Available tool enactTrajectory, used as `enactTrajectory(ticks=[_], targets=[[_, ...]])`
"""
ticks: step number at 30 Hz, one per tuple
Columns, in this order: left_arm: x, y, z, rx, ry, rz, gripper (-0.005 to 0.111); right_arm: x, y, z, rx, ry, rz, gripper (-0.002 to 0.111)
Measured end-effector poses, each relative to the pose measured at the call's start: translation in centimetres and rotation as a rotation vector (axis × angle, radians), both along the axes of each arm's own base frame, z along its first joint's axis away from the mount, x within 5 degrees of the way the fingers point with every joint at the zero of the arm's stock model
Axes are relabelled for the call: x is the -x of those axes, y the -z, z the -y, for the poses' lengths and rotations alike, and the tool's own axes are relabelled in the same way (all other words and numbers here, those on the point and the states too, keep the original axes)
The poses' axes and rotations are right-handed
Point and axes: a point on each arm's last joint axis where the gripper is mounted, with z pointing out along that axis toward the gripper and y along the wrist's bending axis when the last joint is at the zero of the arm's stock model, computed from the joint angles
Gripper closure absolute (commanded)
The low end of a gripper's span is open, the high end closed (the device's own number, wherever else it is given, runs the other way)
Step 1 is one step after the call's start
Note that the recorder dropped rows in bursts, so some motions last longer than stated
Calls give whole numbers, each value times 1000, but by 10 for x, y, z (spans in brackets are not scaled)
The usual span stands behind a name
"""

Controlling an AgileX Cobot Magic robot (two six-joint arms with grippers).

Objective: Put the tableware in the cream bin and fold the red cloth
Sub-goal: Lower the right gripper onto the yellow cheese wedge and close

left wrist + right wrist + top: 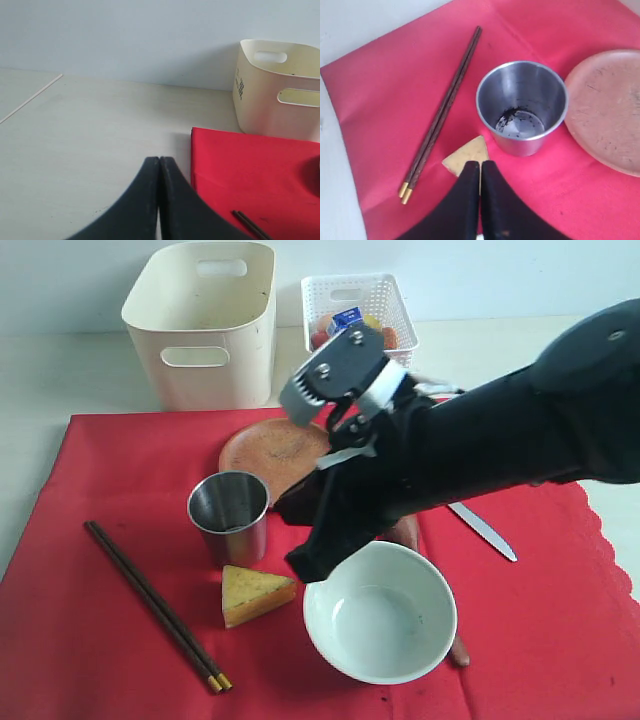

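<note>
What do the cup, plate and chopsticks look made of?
Cup: bare metal, likely steel; brushed grey sheen, reflections inside.
Plate: probably unglazed brown clay; dull, speckled surface.
Chopsticks: seemingly dark wood, grain faintly visible; yellow tips, paint or metal unclear.

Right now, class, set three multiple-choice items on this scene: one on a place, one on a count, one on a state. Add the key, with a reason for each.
1. Where does the steel cup stand?
A. on the red cloth
B. beside it
C. under it

2. How many chopsticks lie on the cloth?
A. one
B. two
C. four

3. How do the jaws of the right gripper stand?
A. wide open
B. shut, empty
C. shut on the cup

Key:
1 A, red fabric shows all round the cup's base.
2 B, two dark sticks lie side by side.
3 B, the right wrist view shows the jaws pressed together with nothing between them.
</note>
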Motion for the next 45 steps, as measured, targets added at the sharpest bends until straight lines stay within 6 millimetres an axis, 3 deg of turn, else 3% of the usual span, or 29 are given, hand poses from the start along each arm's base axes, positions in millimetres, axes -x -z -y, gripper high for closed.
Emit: enactTrajectory(ticks=[6, 10, 14, 25, 35, 45], targets=[[0, 0, 0, 0, 0, 0, 105, 8, 23, -34, 69, 15, 51, 59], [0, 0, 0, 0, 0, 0, 105, 18, 30, -47, 95, -53, 70, 45], [0, 0, 0, 0, 0, 0, 105, 17, 42, -50, 130, -65, 66, 40], [0, 0, 0, 0, 0, 0, 105, 15, 75, -51, 239, -114, 70, 40], [0, 0, 0, 0, 0, 0, 105, 4, 95, -68, 273, -138, 83, 43], [0, 0, 0, 0, 0, 0, 105, 5, 102, -68, 303, -185, 88, 88]])
